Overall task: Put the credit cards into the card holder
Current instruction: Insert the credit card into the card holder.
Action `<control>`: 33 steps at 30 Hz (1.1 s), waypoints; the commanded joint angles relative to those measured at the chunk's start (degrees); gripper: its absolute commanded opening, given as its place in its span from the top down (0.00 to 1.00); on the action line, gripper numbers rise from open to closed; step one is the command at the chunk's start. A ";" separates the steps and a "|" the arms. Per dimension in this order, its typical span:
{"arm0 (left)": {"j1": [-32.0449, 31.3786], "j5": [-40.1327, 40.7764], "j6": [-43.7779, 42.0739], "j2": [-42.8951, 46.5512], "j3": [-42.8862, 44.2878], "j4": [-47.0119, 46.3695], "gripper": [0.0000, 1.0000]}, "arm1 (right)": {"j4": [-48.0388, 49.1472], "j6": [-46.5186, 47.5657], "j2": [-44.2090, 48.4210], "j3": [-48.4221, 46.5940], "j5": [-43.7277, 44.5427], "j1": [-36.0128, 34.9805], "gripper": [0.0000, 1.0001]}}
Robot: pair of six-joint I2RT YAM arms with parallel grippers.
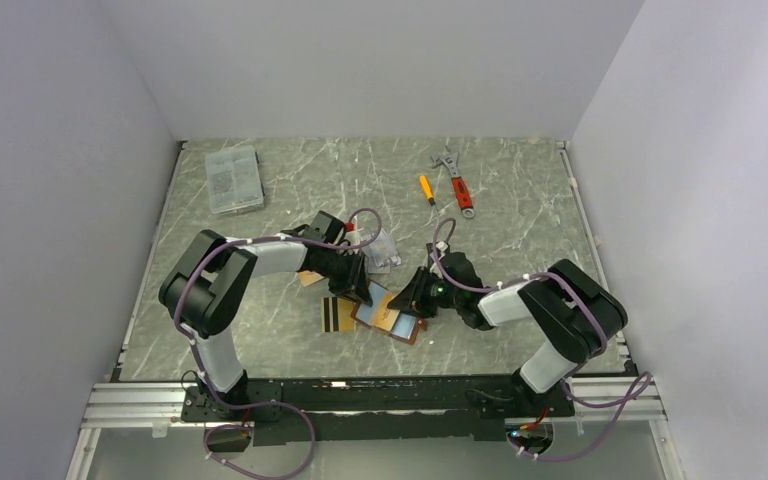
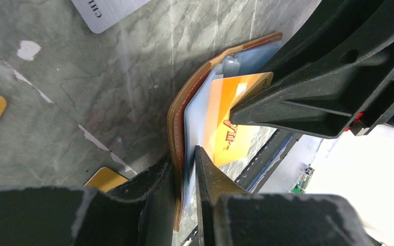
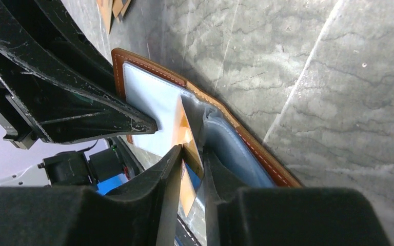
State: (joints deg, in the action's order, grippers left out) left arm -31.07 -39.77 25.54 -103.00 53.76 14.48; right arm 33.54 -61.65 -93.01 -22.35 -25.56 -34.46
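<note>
The tan-brown card holder (image 1: 401, 322) lies open on the table between both grippers. My left gripper (image 1: 362, 288) is shut on its leather flap and clear sleeve, seen close in the left wrist view (image 2: 184, 156). My right gripper (image 1: 415, 300) is slightly open around an orange-gold credit card (image 3: 182, 130), its far end resting in the holder's sleeve (image 3: 149, 97). The same card (image 2: 231, 128) shows against the holder's leather edge (image 2: 177, 113). A gold card with black stripes (image 1: 338, 314) lies left of the holder. Another orange card (image 1: 310, 278) and silver-grey cards (image 1: 385, 250) lie behind my left gripper.
A clear plastic parts box (image 1: 233, 178) stands at the back left. A red-handled wrench (image 1: 455, 178) and a small orange screwdriver (image 1: 426, 188) lie at the back centre. Grey walls close in the table on three sides.
</note>
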 commanded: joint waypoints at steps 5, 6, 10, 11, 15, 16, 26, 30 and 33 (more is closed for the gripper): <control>-0.71 -0.68 -0.80 1.94 1.97 -0.15 0.78 | -12.81 2.86 4.63 1.49 7.91 -0.19 0.67; -0.73 -0.73 -0.84 1.94 1.95 -0.09 0.78 | -13.51 3.07 5.22 1.33 7.85 -0.15 0.67; -0.39 -0.53 -0.80 2.00 1.88 -0.14 0.78 | -15.15 3.33 7.58 1.33 7.26 -0.17 0.66; -0.32 -0.49 -0.79 2.01 1.80 -0.12 0.78 | -15.15 3.50 7.78 1.42 7.06 -0.18 0.65; -0.28 -0.66 -0.62 2.06 1.84 -0.10 0.79 | -15.82 3.82 7.00 0.66 6.38 -0.48 0.64; -0.24 -0.65 -0.66 2.10 1.83 0.00 0.79 | -15.50 3.82 6.82 0.64 6.17 -0.58 0.64; -0.19 -0.52 -0.75 2.23 1.88 0.09 0.79 | -22.41 5.36 8.39 -2.44 4.73 -0.72 0.62; -0.13 -0.31 -0.92 2.37 1.79 0.28 0.79 | -23.57 4.45 7.31 -3.26 3.25 -0.69 0.64; -0.02 -0.23 -0.91 2.37 1.79 0.29 0.79 | -26.67 4.25 6.54 -5.19 2.17 -0.65 0.64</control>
State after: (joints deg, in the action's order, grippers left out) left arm -31.42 -39.81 25.54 -103.00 54.15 14.48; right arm 15.97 -58.63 -85.08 -25.69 -22.79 -34.96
